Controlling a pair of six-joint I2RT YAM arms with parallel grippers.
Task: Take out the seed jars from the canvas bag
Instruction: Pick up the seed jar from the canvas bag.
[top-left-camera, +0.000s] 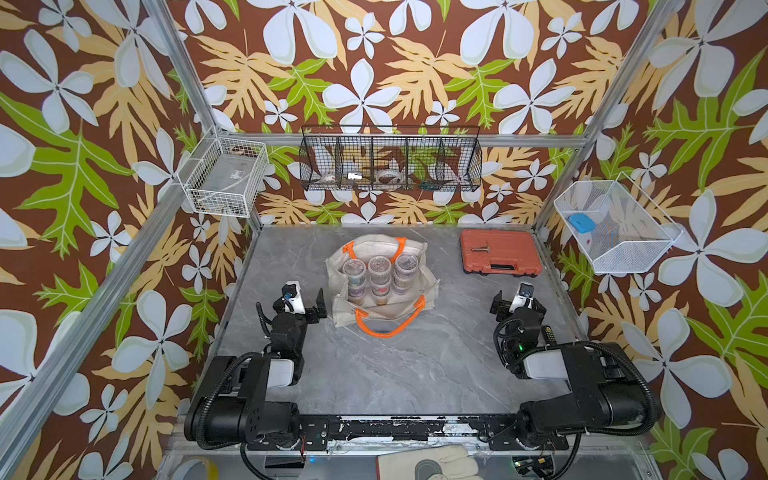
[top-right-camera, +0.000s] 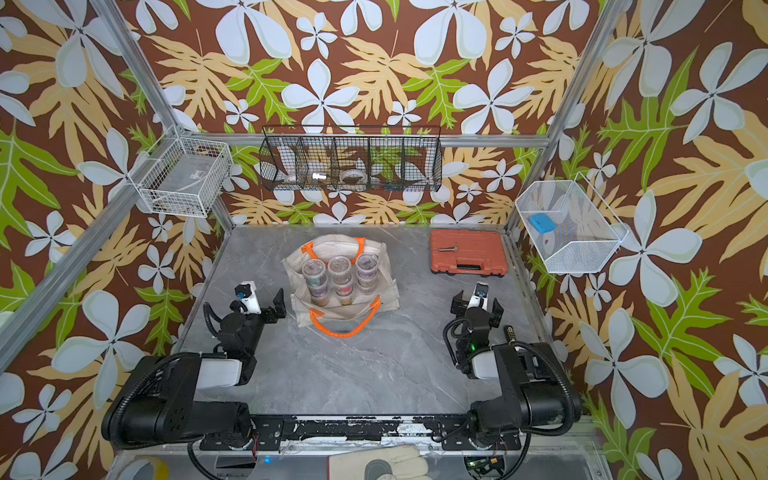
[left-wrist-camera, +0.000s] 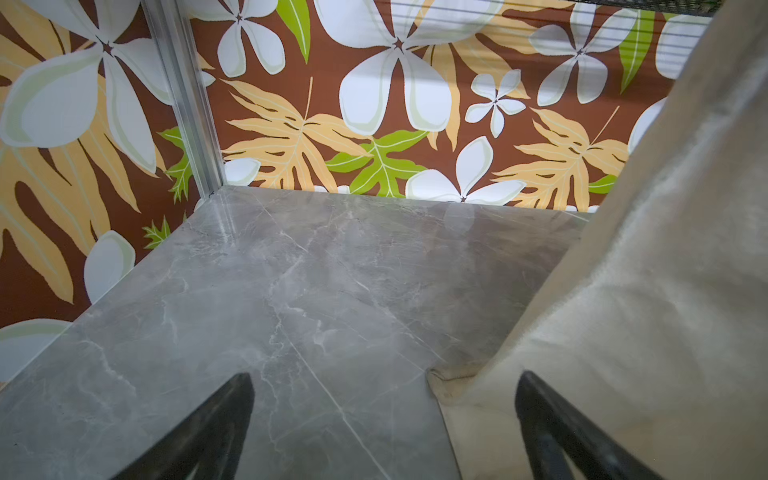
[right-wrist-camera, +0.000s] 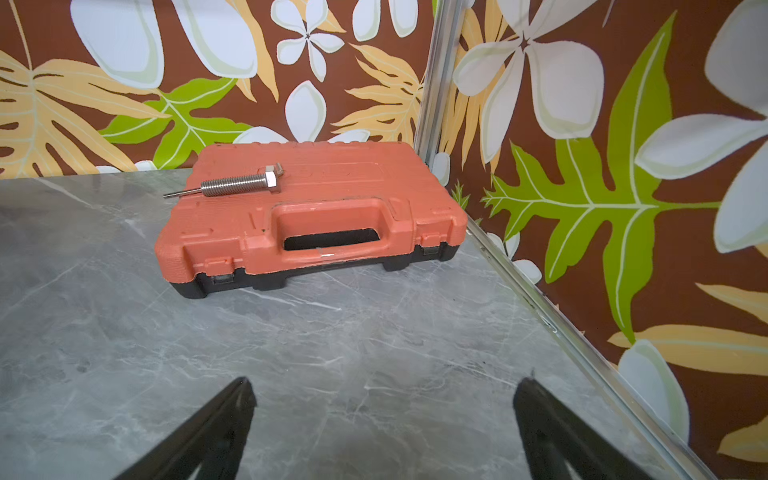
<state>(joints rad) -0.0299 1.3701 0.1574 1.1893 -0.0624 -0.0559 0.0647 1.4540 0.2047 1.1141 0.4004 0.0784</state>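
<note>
Spread wide and empty, the left hand (left-wrist-camera: 384, 380) sat just beside the soft beige canvas bag with orange loop handles (top-left-camera: 419, 253), apparently left gaping so the small clear seed jars (top-left-camera: 379, 266) stacked inside were reachable, the right hand (right-wrist-camera: 384, 384) likewise spread, farther off.

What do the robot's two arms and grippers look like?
Both the left arm and right arm are black, with white link housings and ribbed black cable conduits. The left gripper and right gripper have black tapered fingers beside white wrist cameras.
</note>
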